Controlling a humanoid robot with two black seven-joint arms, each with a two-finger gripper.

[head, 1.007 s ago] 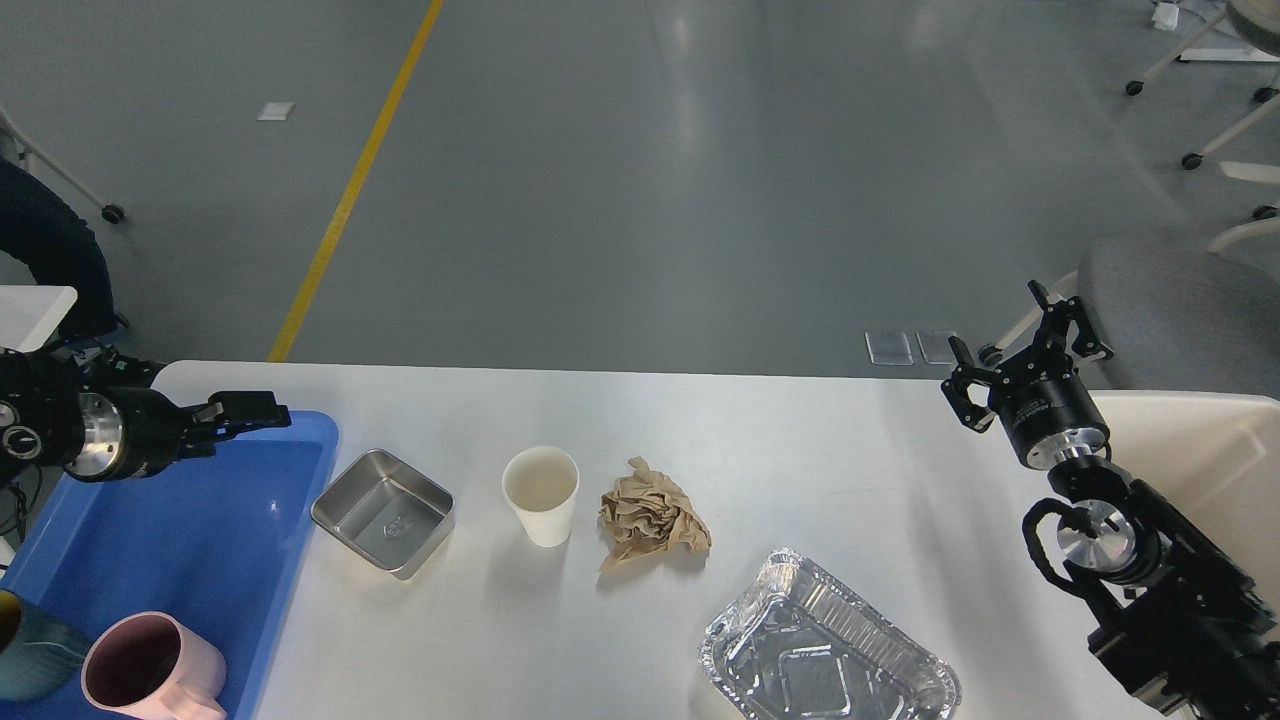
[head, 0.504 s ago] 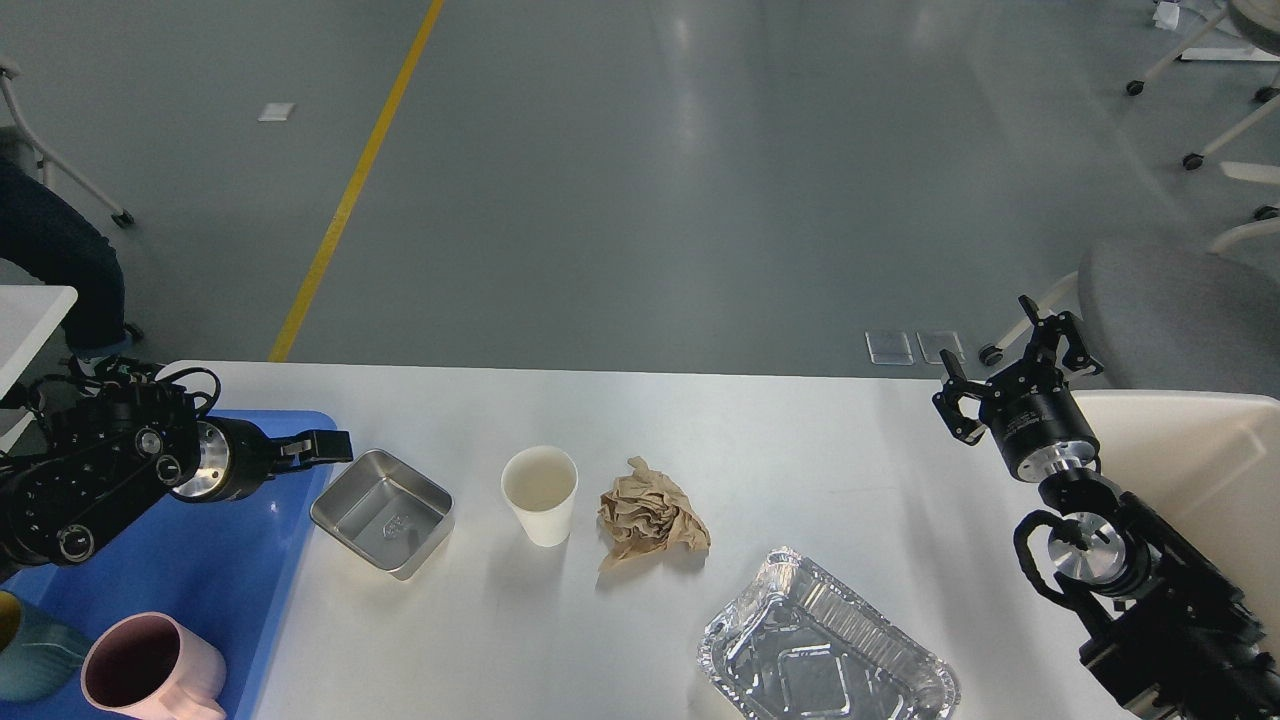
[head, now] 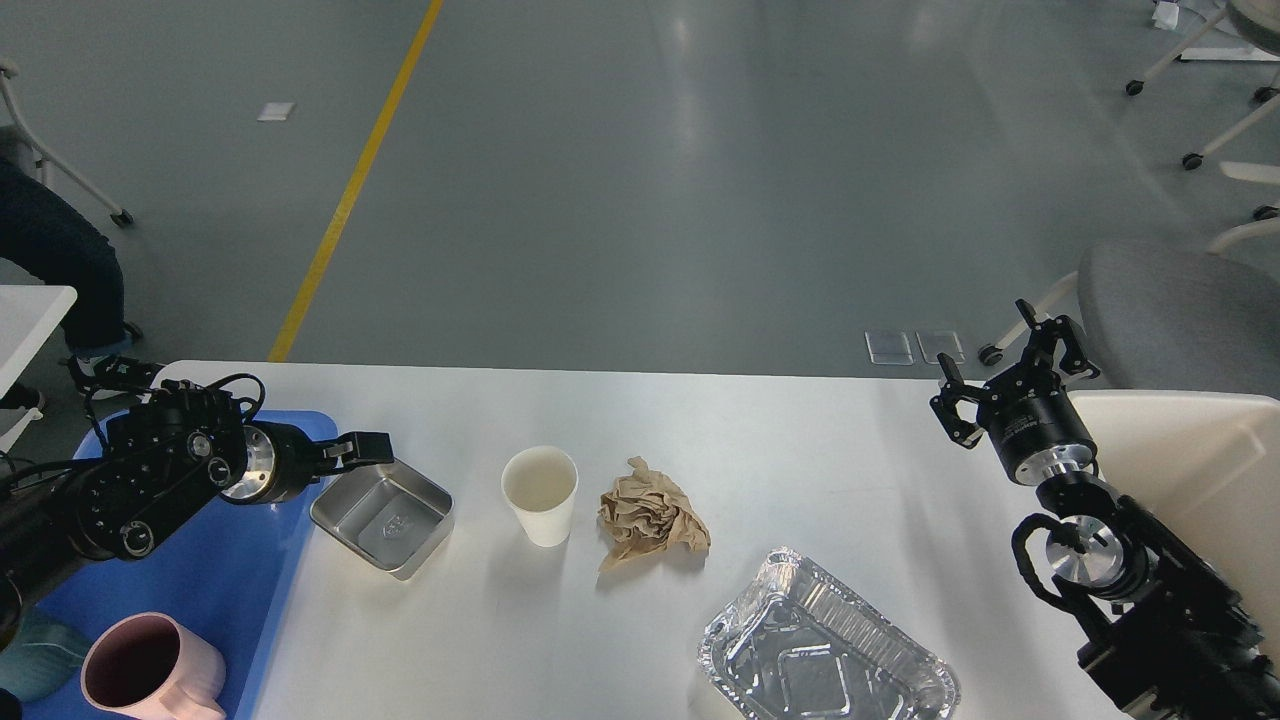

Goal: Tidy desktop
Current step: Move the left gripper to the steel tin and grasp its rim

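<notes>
Two claws are observed over the desk (head: 800, 450), which spans the lower view: the left claw (head: 368, 449) above the steel pan (head: 383, 512), whether open or shut cannot be told; the right claw (head: 1003, 368) spread open, holding nothing.

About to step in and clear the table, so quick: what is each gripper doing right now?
Left gripper: over the steel tray's far rim, holding nothing; open or shut cannot be told.
Right gripper: open, empty, above the desktop.

Head view, down over desktop (head: 800, 470)
</notes>
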